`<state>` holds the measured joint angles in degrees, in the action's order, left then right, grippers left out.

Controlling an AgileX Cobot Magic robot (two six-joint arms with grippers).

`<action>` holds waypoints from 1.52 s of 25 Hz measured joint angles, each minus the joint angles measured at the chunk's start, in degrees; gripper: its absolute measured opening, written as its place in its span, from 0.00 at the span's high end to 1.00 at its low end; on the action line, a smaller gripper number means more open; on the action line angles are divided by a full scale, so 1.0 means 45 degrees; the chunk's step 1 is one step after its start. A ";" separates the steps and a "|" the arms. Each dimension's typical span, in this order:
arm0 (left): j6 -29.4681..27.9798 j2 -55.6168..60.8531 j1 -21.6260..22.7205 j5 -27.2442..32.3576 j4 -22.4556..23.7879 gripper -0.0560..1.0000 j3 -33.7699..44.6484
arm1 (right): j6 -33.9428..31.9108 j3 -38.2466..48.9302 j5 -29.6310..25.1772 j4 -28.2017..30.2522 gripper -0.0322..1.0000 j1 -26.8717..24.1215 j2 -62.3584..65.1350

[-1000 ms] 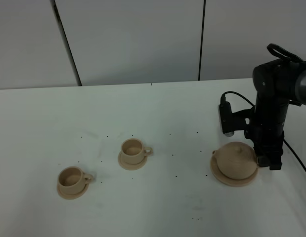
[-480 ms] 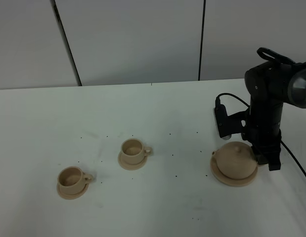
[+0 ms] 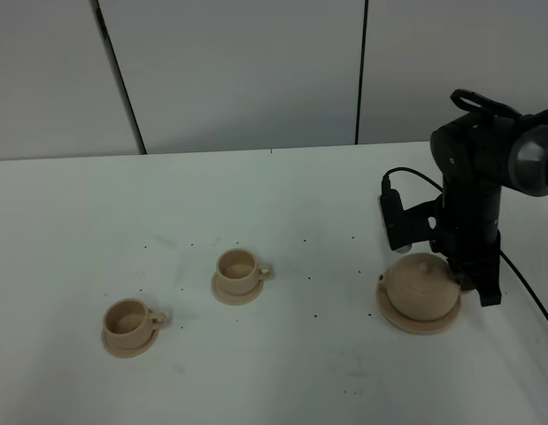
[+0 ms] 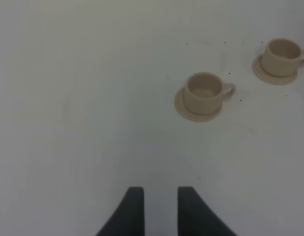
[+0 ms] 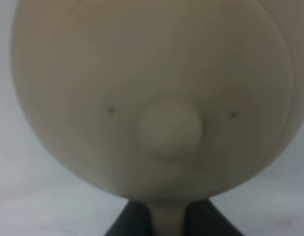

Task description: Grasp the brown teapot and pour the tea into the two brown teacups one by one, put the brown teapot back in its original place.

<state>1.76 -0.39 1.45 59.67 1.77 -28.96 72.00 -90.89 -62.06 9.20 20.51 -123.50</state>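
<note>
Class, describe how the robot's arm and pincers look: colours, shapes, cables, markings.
The right arm is matte black with chunky rounded joints and looping black cables. The left pincer and right pincer each show two dark tapered fingers. No markings visible.

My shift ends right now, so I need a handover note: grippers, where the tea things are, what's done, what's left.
Grippers: the right gripper has a finger on each side of the brown teapot handle and looks closed on it. The left gripper is open and empty, back from the cups.
Things: the teapot sits on its plate, not lifted. The near teacup and far teacup stand left of it, and both look empty.
Done: handle grasped.
Left: lift, pour into each cup, set the teapot back on the plate.
</note>
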 joint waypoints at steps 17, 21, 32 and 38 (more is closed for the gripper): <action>0.0000 0.0000 0.0000 0.0000 0.0000 0.72 0.0000 | -0.0026 0.0000 -0.0359 -0.0014 0.88 0.0015 0.0000; 0.0000 0.0000 0.0000 0.0000 0.0000 0.72 0.0000 | -0.0212 0.0000 -0.0394 -0.0088 0.88 0.0015 0.0000; 0.0000 0.0000 0.0000 0.0000 0.0000 0.72 0.0000 | -0.0305 0.0000 -0.0394 -0.0338 0.88 0.0015 0.0000; 0.0000 0.0000 0.0000 0.0000 0.0000 0.72 0.0000 | -0.0564 0.0000 -0.0394 -0.0356 0.88 0.0015 0.0000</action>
<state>1.76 -0.39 1.45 59.67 1.77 -28.96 69.47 -90.89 -63.84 7.59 20.58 -123.50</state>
